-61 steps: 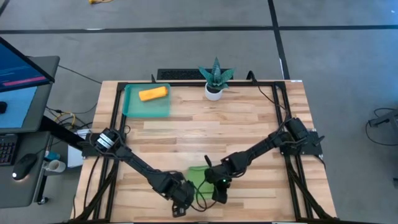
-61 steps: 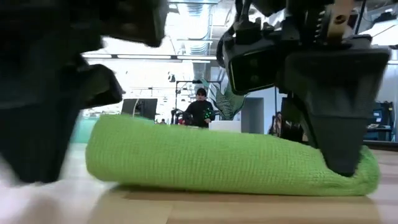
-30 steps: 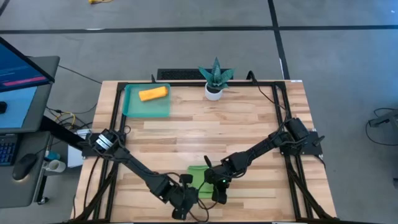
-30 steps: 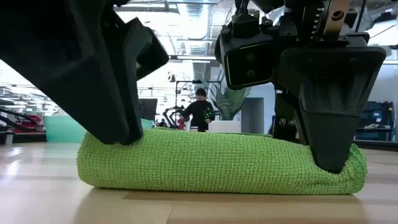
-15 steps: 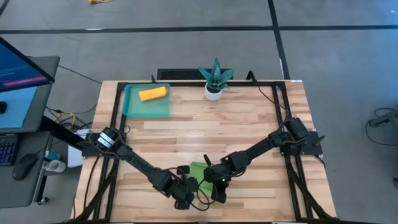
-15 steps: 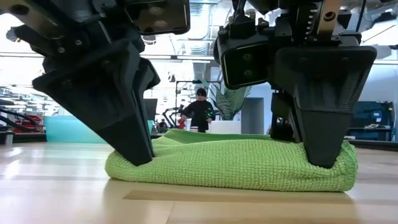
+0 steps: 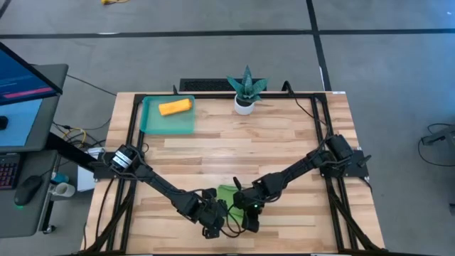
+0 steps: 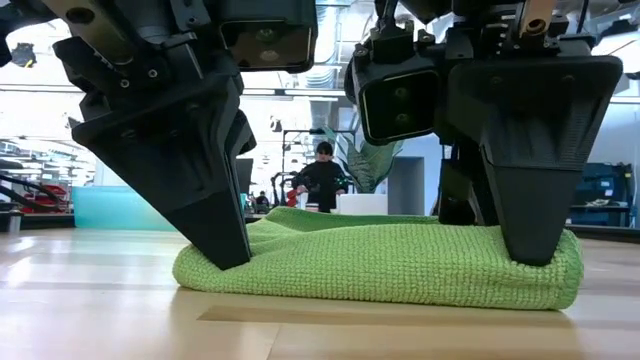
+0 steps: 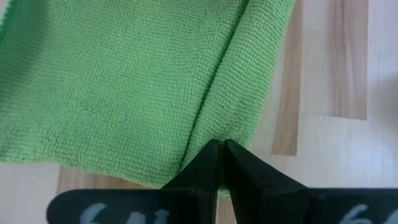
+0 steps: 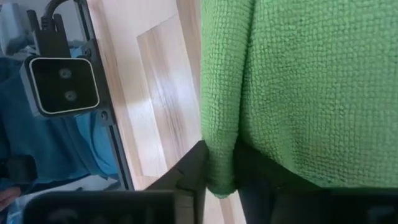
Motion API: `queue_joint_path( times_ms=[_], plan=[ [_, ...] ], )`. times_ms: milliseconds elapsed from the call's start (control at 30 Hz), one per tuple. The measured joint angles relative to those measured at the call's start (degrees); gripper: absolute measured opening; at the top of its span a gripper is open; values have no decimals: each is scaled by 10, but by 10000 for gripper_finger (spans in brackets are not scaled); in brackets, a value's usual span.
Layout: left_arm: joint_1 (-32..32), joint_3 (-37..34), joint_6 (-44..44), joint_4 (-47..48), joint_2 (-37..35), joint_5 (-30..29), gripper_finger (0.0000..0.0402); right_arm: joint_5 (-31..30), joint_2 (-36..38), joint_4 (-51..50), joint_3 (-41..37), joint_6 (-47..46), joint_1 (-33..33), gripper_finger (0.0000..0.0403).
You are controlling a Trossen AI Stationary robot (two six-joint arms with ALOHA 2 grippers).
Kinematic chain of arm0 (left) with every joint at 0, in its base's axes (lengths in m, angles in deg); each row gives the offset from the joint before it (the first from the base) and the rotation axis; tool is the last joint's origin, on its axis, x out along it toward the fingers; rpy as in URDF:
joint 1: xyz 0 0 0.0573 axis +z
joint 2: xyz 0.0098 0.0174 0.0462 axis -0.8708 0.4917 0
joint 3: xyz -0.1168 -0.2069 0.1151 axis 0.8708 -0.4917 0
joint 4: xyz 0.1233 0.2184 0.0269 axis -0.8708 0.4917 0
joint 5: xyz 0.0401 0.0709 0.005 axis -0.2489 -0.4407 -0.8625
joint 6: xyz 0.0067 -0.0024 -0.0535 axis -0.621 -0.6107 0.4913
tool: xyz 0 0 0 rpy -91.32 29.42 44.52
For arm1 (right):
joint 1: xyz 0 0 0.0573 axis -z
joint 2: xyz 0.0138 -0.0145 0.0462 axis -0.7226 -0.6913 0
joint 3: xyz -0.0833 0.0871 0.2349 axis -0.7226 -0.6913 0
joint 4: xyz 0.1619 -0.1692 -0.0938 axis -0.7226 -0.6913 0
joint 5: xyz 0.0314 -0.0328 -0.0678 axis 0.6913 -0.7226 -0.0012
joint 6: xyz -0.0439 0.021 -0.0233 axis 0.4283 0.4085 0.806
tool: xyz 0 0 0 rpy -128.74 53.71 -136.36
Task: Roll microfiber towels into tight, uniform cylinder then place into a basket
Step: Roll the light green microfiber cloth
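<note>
At the near edge of the wooden table the lime green towel lies as a low, loosely rolled bundle, with both grippers on it. The left gripper comes down on the bundle's left end in the low view; in its wrist view the two dark fingers stand pressed almost together with their tips at the towel's folded edge, and whether any cloth is caught between them I cannot tell. The right gripper sits on the opposite end, its jaws parted a little with a fold of the green cloth lying between them, the fingers close on either side of that fold. From above, the two arms meet in a V over the towel near the table's front middle. Farther back, well apart from the grippers, the teal basket rests at the far left corner of the table with the orange towel rolled up inside it. Just beside the basket toward the middle of the far edge stands a small white pot with a spiky green plant. Beyond the table, in the room, a person in dark clothing shows in the low view
</note>
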Motion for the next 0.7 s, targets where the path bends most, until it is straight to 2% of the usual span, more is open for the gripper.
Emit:
queue_joint_path(
  times_ms=[167,367,500,600,700],
  plan=[
    [1,0,6,1,0,6,19,-46,1,1,0,2,-8,137],
    [1,0,27,1,1,11,19,-43,10,-20,1,13,-7,173],
    [1,-1,37,3,1,12,19,-46,40,-70,-1,32,-8,184],
    [1,-1,36,2,1,15,19,-81,79,-107,-1,35,-13,188],
    [1,-1,36,2,1,17,19,-148,123,-124,-1,72,-35,190]
  ],
)
